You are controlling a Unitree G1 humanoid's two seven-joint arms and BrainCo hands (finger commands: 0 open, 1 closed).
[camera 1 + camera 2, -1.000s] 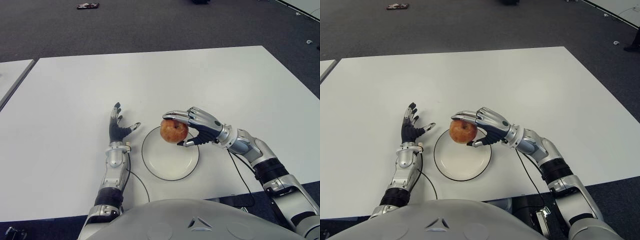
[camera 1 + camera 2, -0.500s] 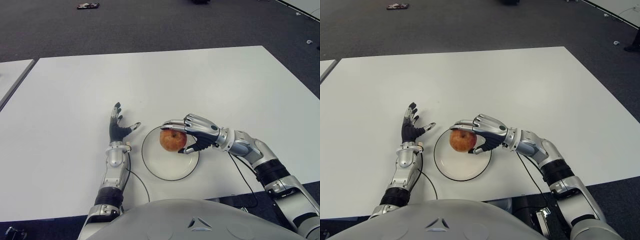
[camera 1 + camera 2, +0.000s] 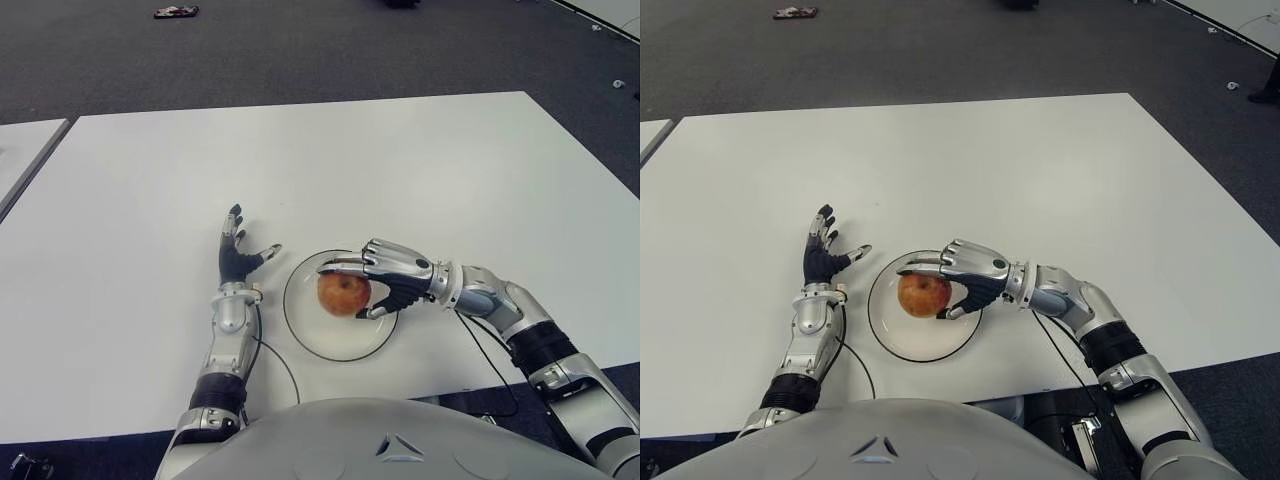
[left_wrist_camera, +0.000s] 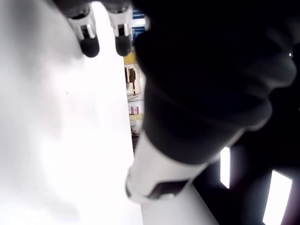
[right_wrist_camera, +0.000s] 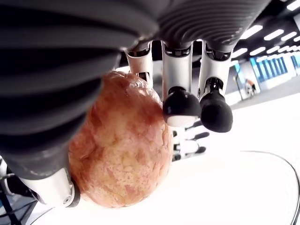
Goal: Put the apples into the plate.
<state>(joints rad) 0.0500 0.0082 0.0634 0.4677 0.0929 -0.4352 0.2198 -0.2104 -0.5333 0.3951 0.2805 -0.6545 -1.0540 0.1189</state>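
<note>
The apple [image 3: 343,294] sits low in the middle of the eye views, held over the white plate [image 3: 330,339] — whether it touches the plate cannot be told. The right robot hand [image 3: 385,284] grasps it, fingers [image 5: 180,107] curled over the top and thumb beneath. The plate lies on the white worktop [image 3: 400,170]. Just left of the plate shows the left robot hand [image 3: 236,255], fingers spread and holding nothing.

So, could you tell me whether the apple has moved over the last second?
Yes. The right hand has lowered the apple from the plate's far rim toward its middle.
</note>
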